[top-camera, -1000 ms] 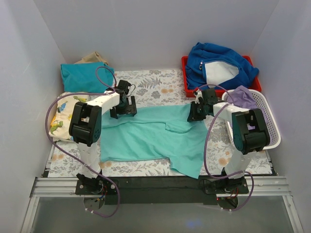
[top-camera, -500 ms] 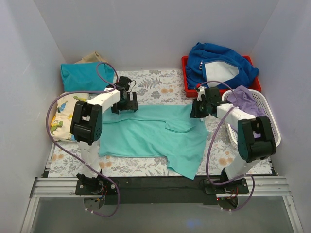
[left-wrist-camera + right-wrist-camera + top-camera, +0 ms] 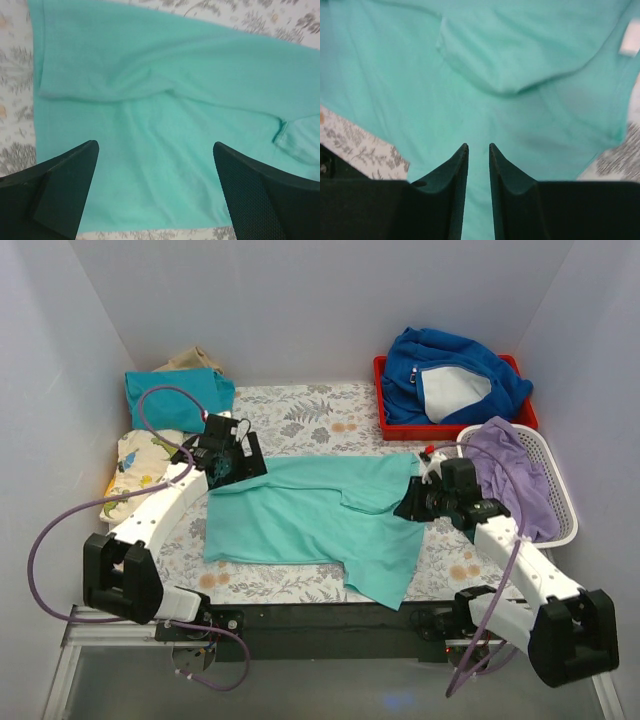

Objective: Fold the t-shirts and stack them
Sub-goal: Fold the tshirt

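Note:
The mint-turquoise t-shirt [image 3: 310,515] lies spread flat on the floral table cover, with a sleeve folded in near its middle and its lower right corner trailing toward the front edge. It fills the left wrist view [image 3: 165,75] and the right wrist view [image 3: 520,50]. My left gripper [image 3: 235,465] [image 3: 155,145] is wide open and empty above the shirt's upper left corner. My right gripper [image 3: 408,508] [image 3: 478,146] hovers over the shirt's right edge, jaws a narrow gap apart, nothing between them. The darker teal folded t-shirt [image 3: 170,395] lies at the back left. The cream dinosaur-print t-shirt [image 3: 140,465] lies in front of it.
A red bin [image 3: 385,425] at the back right holds the royal-blue fleece jacket [image 3: 450,375]. A white basket [image 3: 560,530] at the right holds a purple garment [image 3: 510,460]. A beige cloth [image 3: 190,358] lies behind the teal shirt. White walls close in three sides.
Both grippers have left the shirt's top corners and risen above it, the left arm swinging left, the right arm right. The shirt now lies flat, released.

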{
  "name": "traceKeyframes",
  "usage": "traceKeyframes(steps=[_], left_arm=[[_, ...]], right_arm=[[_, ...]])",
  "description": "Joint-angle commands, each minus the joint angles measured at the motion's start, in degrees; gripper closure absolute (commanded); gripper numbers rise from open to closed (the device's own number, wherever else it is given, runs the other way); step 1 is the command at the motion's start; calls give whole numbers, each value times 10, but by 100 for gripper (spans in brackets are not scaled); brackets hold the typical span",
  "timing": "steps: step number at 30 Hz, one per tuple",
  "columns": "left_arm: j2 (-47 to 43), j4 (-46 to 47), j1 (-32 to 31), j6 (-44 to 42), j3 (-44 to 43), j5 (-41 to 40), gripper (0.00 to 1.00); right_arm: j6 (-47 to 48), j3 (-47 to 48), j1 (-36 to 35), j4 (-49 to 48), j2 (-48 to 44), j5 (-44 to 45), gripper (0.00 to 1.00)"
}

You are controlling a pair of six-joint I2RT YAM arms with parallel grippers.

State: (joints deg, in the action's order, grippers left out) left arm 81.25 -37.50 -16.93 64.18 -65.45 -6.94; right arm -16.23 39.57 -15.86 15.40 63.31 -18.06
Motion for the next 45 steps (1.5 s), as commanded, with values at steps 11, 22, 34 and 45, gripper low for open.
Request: traceKeyframes(steps=[11,22,34,45], left_arm=[[-117,-199,2,140,110,18,2],[-128,-239,2,170,178,10,2],[-148,-233,1,197,221,18,2],[-87,-221,-1,166,191,17,2]], right_arm=[[-245,-165,-120,159,-237,48,71],[-359,-117,-233,344,-275,177,72],[-340,-114,-253,361,-253,203,71],[-343,-129,-253,351,-253,134,66]])
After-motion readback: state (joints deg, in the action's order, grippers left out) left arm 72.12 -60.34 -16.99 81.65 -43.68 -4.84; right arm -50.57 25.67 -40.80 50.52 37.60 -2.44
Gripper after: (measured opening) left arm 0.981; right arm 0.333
